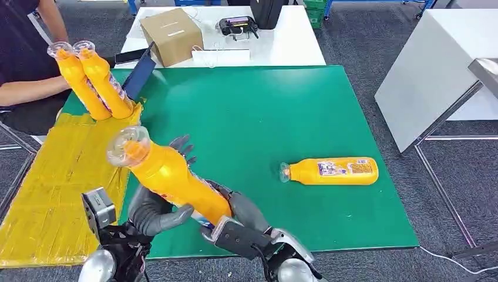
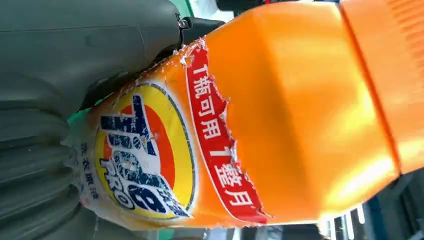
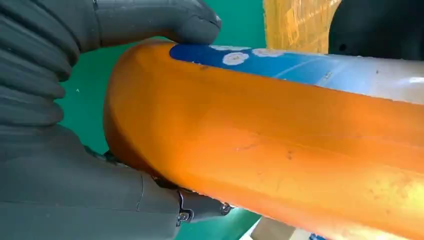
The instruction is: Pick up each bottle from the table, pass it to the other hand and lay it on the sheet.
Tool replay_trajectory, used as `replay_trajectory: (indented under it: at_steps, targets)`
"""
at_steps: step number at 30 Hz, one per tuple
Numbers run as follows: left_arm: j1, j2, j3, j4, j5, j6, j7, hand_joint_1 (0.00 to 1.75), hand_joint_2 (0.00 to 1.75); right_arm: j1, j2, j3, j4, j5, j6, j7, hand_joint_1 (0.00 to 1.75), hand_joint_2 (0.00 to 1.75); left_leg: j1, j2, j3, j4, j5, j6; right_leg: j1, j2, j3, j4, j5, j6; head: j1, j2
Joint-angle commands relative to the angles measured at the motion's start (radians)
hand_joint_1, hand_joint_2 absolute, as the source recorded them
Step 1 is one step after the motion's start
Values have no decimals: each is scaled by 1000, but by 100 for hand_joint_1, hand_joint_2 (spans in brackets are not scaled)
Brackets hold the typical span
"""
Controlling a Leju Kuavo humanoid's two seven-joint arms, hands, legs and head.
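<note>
Fingers (image 1: 181, 145) of left hand (image 1: 154, 210) stretched out behind the middle of an orange bottle (image 1: 170, 176), thick thumb crossing its near side; fingers of right hand (image 1: 244, 211) clasped on the same bottle's base end. Held above the near edge of the table (image 1: 264, 117), tilted, clear cap end raised toward the yellow sheet (image 1: 64, 170), base end low toward the right hand. Seen close from the left wrist: torn round blue-and-yellow label (image 2: 142, 155) with a red strip of white characters beside it, grey thumb (image 2: 100, 40) pressed against the bottle's side. Seen from the right wrist: grey thumb (image 3: 160, 20) over the rounded orange base, blue label strip (image 3: 300, 65) running along the body.

Farther out, toward the right edge of the green table: second orange bottle (image 1: 332, 171) lying on its side, cap end pointing left, well apart from both hands. Along the left edge: yellow sheet, wrinkled, reaching from the near left corner toward the far left corner. At the sheet's far end: two more orange bottles (image 1: 94, 79) side by side, touching, tilted with caps away, gripped by a person (image 1: 23, 64) at the far left corner. Beyond the far edge: white table (image 1: 293, 41) carrying a cardboard box (image 1: 171, 35) and a dark device (image 1: 238, 26).
</note>
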Motion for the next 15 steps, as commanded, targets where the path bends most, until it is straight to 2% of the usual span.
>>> replay_trajectory:
  at_steps: [1, 15]
  targets:
    - [-45, 15, -53, 59, -27, -8, -12, 175, 175, -26, -36, 49, 78, -1, -2, -1, 175, 175, 1, -4, 4, -1, -1, -1, 0, 3, 5, -1, -1, -1, 0, 0]
    - [-27, 13, -47, 50, -31, -16, -31, 175, 175, 4, -47, 35, 71, 25, -12, -9, 175, 175, 1, -3, 5, -1, -1, -1, 0, 3, 5, -2, -1, -1, 0, 0]
